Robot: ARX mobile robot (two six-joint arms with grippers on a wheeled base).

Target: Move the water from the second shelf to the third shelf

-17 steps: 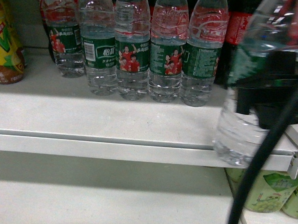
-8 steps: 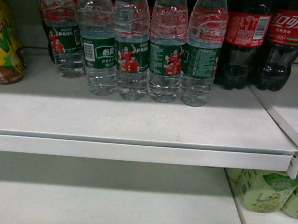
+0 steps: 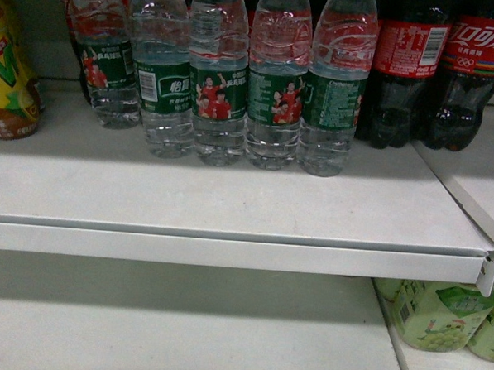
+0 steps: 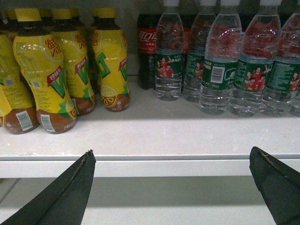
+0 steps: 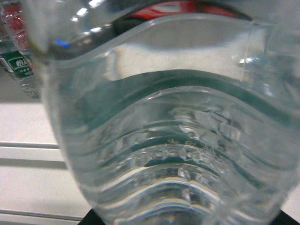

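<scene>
We see water bottle [image 5: 164, 131] filling right wrist view, right jaws hidden, grip unconfirmed; left gripper [image 4: 173, 187] jaws spread wide, shelf edge [image 4: 150, 168] between them

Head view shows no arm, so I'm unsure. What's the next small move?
Probably bring the held water bottle level with the lower shelf, likely the third. The bottle fills the right wrist view, apparently gripped and resting on nothing, and that shelf shows bare space.
</scene>
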